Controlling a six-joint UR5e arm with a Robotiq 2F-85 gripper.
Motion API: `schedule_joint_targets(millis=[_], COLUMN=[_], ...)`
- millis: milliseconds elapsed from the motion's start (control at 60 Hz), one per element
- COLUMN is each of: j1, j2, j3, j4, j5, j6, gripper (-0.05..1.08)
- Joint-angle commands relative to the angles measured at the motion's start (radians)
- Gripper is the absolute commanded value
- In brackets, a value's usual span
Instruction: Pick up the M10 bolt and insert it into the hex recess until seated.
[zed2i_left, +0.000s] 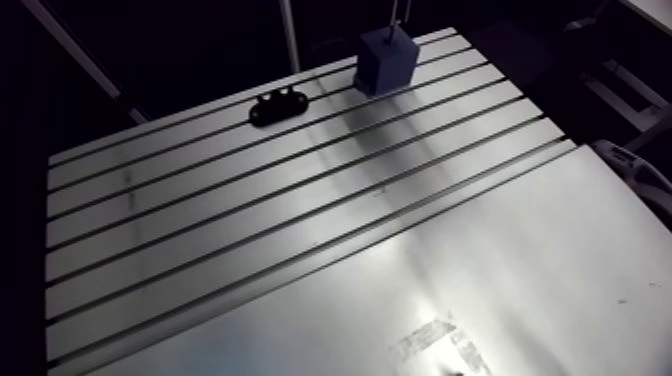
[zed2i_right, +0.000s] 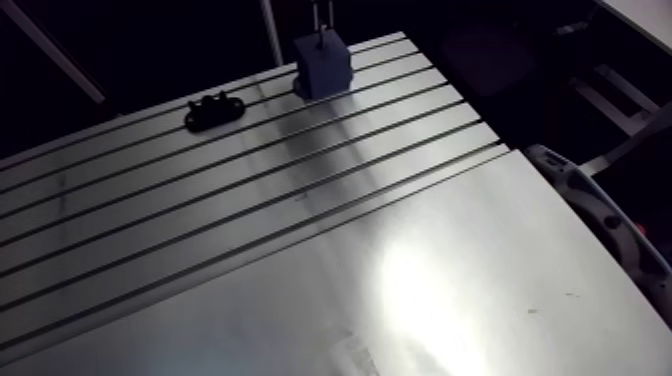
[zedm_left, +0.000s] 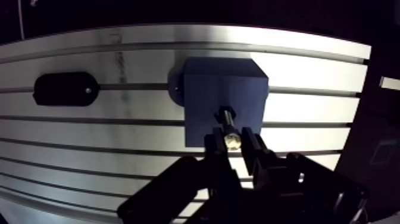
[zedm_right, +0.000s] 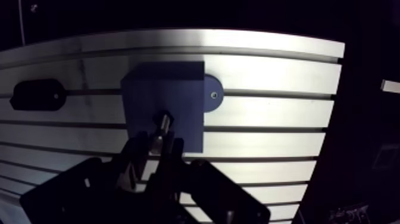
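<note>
Fig. Wrist and arm views of the insertion station. My gripper (zedm_left: 233, 144) stands with its two fingers (zedm_left: 213, 146) drawn narrow, clamped on the pale shank of the M10 bolt (zedm_left: 230, 130). The bolt's shank reaches ahead of the fingers. The bolt's head meets a dark hex recess (zedm_left: 224, 110) in the top face of the blue block (zedm_left: 223, 83). Whether the bolt is fully seated cannot be told.

The block stands upright on the slotted aluminium table (zed2i_left: 300, 260), near the far edge and toward the far right corner. A rounded tab (zedm_right: 213, 95) with a small screw lies flat at the block's base.

A black oval plate (zed2i_left: 278, 105) lies flat near the same far edge, well apart from the block. It sits on the slot that runs to the block's base.
</note>
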Motion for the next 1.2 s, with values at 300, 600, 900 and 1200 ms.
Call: schedule_joint_targets(millis=[300, 600, 900, 1200], j1=[0.001, 0.001, 0.0, 0.0], j2=[0.0, 0.001, 0.003, 0.006], j3=[-0.004, -0.005, -0.004, -0.004], j4=[0.0, 0.0, -0.002, -0.002], j5=[0.003, 0.003, 0.003, 0.003], j6=[0.0, 0.0, 0.0, 0.001], gripper=[0.97, 0.97, 0.97, 0.97])
